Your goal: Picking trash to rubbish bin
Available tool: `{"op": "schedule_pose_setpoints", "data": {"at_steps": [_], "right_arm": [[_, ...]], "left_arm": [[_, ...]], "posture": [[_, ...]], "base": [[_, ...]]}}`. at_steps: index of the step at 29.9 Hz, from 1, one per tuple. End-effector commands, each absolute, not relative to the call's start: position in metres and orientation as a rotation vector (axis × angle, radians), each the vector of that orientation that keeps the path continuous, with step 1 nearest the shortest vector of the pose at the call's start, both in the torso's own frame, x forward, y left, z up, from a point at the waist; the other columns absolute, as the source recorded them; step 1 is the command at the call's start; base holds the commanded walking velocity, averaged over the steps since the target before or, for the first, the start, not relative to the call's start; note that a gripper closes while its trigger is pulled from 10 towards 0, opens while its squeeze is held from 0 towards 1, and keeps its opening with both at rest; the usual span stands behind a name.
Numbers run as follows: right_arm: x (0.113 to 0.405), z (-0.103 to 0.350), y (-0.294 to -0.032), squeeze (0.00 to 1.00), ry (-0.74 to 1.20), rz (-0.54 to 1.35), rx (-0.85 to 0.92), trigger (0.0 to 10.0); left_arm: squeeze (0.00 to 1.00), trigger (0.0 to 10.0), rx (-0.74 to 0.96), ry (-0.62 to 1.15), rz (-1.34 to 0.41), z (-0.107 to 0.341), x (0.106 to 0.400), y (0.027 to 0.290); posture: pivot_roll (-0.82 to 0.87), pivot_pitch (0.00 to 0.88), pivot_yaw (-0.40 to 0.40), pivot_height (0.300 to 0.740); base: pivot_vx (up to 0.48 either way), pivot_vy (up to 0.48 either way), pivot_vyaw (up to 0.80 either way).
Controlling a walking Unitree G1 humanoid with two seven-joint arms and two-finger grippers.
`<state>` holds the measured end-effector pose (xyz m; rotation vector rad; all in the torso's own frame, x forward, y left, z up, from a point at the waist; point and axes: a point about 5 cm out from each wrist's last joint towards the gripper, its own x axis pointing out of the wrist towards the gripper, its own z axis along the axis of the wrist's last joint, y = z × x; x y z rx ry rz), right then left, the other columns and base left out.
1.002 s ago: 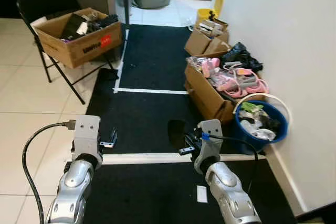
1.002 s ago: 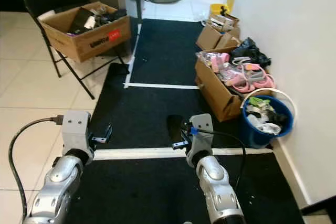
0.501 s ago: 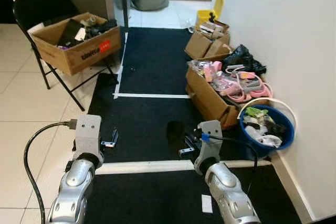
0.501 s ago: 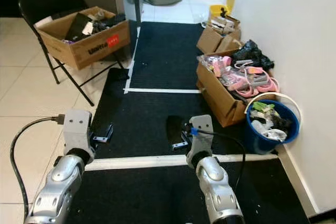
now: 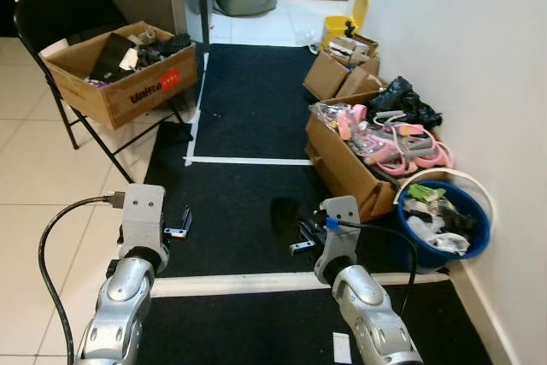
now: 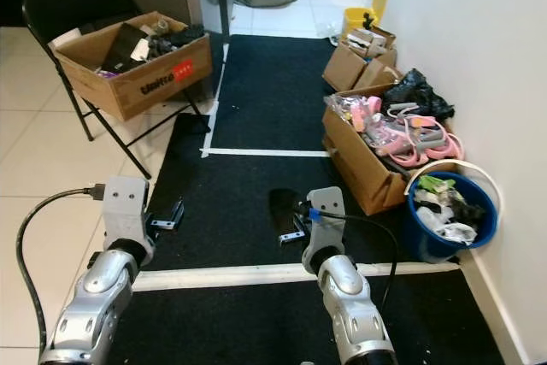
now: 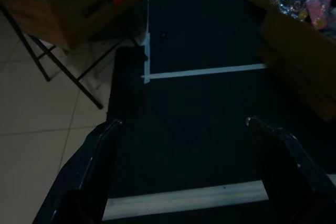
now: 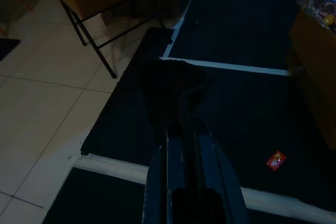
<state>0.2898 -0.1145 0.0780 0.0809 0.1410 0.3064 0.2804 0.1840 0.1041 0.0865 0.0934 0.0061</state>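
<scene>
Whole view has slid since 1 second ago: the white tape line [image 5: 256, 281] and the blue rubbish bin [image 5: 427, 256] sit lower in the frame now, and the bin is further right. That's the camera moving, not the stuff. Both arms sit in the same spots of the picture as before.

The right gripper [image 5: 301, 241] is at lower centre, its 2 fingers pressed together on a piece of black trash [image 5: 285, 211]. It's a flat, dark, roundish-topped scrap, hard to make out against the black mat [image 5: 248, 108], so I can't tell what it is. Its long axis runs on from the fingertips, pointing up the frame, away from the robot. It's held above the mat, left of the bin and well apart from it.

The bin is at the right edge against the wall, already stuffed with white and green rubbish. A cardboard box [image 5: 342, 168] of pink things sits just beside it.

The left gripper [image 7: 181, 121] hangs at lower left with its fingers spread wide, nothing between them.

A small white scrap [image 5: 342, 348] lies on the mat at the bottom edge.
</scene>
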Motion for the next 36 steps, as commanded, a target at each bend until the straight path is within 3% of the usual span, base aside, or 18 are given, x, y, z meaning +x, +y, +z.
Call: {"op": "schedule_pose_setpoints", "data": {"at_steps": [1,21,36], "right_arm": [[0.287,0.075,-0.121,0.00,0.149,0.280,0.084,10.0],[0.286,0.074,-0.122,0.00,0.143,0.280,0.070,10.0],[0.295,0.085,-0.136,0.00,0.078,0.157,0.098,10.0]], "left_arm": [[0.00,10.0,0.100,0.123,-0.013,0.098,0.279,0.180],[0.00,10.0,0.102,0.126,-0.017,0.098,0.280,0.181],[0.00,10.0,0.100,0.117,-0.017,0.101,0.282,0.181]], "posture": [[-0.05,0.107,-0.023,0.740],[-0.04,0.114,-0.020,0.740],[-0.04,0.115,-0.027,0.740]], "base": [[0.277,0.000,0.00],[0.276,0.000,0.00],[0.274,0.000,0.00]]}}
